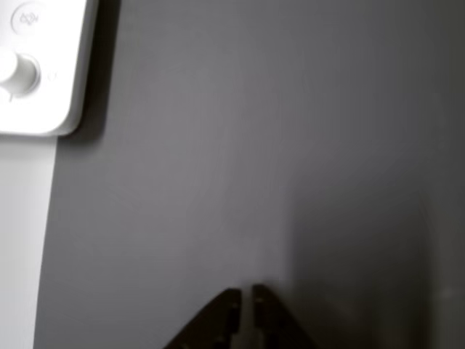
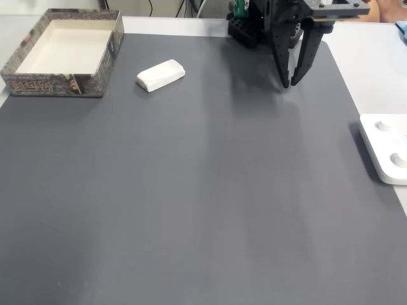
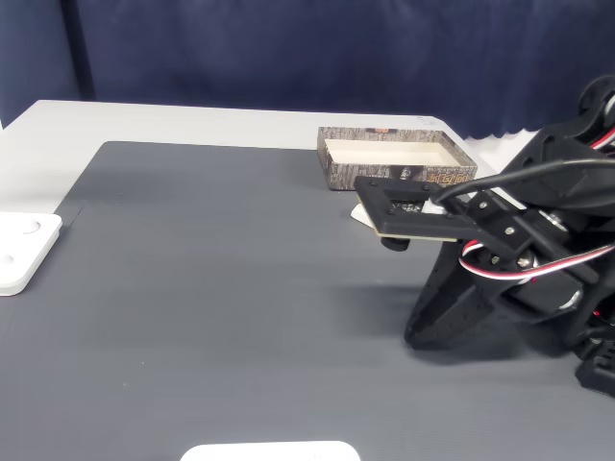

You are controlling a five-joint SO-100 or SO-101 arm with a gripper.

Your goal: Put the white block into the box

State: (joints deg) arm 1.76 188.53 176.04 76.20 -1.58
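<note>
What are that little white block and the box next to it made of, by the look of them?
The white block looks like smooth matte plastic or foam: even white, rounded corners, no shine. I cannot tell which. The box looks like cardboard: thin straight walls, printed speckled brown outside, plain pale beige inside.

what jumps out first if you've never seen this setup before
The black arm's gripper stands out at the far edge of the dark grey mat in a fixed view, its fingers close together and holding nothing. Next comes the white block lying alone on the mat, just right of the box in the far left corner. A flat white device lies at the mat's right edge.
</note>
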